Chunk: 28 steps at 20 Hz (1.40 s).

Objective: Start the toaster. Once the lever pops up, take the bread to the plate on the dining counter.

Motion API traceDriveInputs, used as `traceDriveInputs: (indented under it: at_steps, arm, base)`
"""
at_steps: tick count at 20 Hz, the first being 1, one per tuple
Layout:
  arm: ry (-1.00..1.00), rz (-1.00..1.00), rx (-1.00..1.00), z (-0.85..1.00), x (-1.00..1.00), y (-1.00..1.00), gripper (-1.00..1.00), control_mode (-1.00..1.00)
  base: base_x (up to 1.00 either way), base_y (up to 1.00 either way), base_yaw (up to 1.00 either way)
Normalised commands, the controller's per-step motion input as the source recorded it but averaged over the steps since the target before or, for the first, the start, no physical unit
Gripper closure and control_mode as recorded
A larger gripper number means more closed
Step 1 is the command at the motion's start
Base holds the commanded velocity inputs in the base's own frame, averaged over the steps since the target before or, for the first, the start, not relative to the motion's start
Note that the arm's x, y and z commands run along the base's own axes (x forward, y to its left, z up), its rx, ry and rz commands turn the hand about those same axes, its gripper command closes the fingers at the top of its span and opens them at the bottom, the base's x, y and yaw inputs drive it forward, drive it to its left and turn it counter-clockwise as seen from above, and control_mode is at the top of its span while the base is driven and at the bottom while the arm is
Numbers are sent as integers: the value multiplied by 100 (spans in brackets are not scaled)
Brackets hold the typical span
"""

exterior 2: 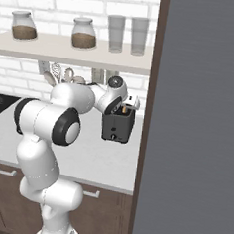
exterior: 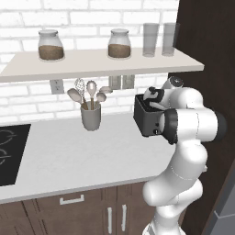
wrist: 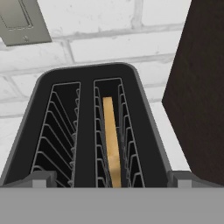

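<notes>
The toaster [exterior: 146,120] stands on the white counter [exterior: 82,156] at its right end, close against the dark cabinet wall [exterior: 206,41], with the brick wall [exterior: 92,13] behind it. The gripper [exterior 2: 124,107] hangs just above the toaster's top, pointing down at the slots; in the hand view its two fingertips [wrist: 38,179] sit far apart at the lower corners, one over the toaster's top left of the slots, the other at its right edge, so the fingers are spread wide and grip nothing. The bread [wrist: 111,140] stands on edge in the right-hand slot of that view (seen as a thin tan strip between the wire guides), sunk below the rim; the other slot is dark inside. From the right base view a sliver of the bread [exterior 2: 123,110] peeks at the toaster's [exterior 2: 117,125] top beside the hand, and a small black knob [exterior 2: 113,137] shows low on the front. To the left on the counter is a grey cup [exterior: 91,117] of spoons and a whisk, well apart from the toaster, and a black hob [exterior: 11,153] at the far left. The shelf [exterior: 92,64] above carries two jars [exterior: 50,45] and two glasses [exterior: 150,39]. An outlet plate [wrist: 22,19] is on the wall behind.
</notes>
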Motion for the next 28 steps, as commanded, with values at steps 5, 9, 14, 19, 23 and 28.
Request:
traceDriveInputs:
  at_steps: [5, 9, 14, 19, 23, 28]
  arm:
    - [0, 0, 0, 0, 0, 0, -100, -100]
    - [0, 0, 0, 0, 0, 0, -100, -100]
    - [0, 0, 0, 0, 0, 0, -100, -100]
    - [0, 0, 0, 0, 0, 0, -100, -100]
    - [0, 0, 0, 0, 0, 0, -100, -100]
    - [0, 0, 0, 0, 0, 0, -100, -100]
  base:
    - [0, 0, 0]
    - [0, 0, 0]
    - [0, 0, 0]
    - [0, 0, 0]
    - [0, 0, 0]
    - [0, 0, 0]
